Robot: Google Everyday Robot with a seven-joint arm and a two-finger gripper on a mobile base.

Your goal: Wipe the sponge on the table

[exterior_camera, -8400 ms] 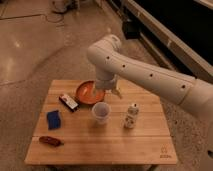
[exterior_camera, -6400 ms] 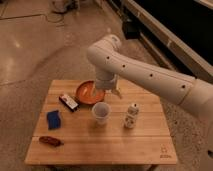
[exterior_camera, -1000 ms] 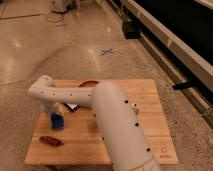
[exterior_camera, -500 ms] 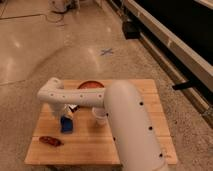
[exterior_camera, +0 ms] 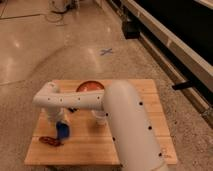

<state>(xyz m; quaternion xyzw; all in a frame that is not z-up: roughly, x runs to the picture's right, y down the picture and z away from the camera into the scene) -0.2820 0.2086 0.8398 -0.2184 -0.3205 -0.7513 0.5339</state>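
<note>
The bright blue sponge [exterior_camera: 63, 130] rests on the light wooden table [exterior_camera: 90, 147] near its left side. My gripper [exterior_camera: 59, 121] comes down onto the sponge from above, at the end of the white arm [exterior_camera: 85, 100] that stretches across the tabletop from the lower right. The sponge's upper part is hidden behind the gripper.
A dark red oblong object [exterior_camera: 51, 141] lies just left of and in front of the sponge. An orange bowl [exterior_camera: 89, 86] sits at the table's far edge. A white cup [exterior_camera: 100, 116] is partly hidden behind the arm. Speckled floor surrounds the table.
The arm has swung over from the table's far side to the sponge. Over the last second the gripper and the sponge have shifted to the right and toward the front edge.
</note>
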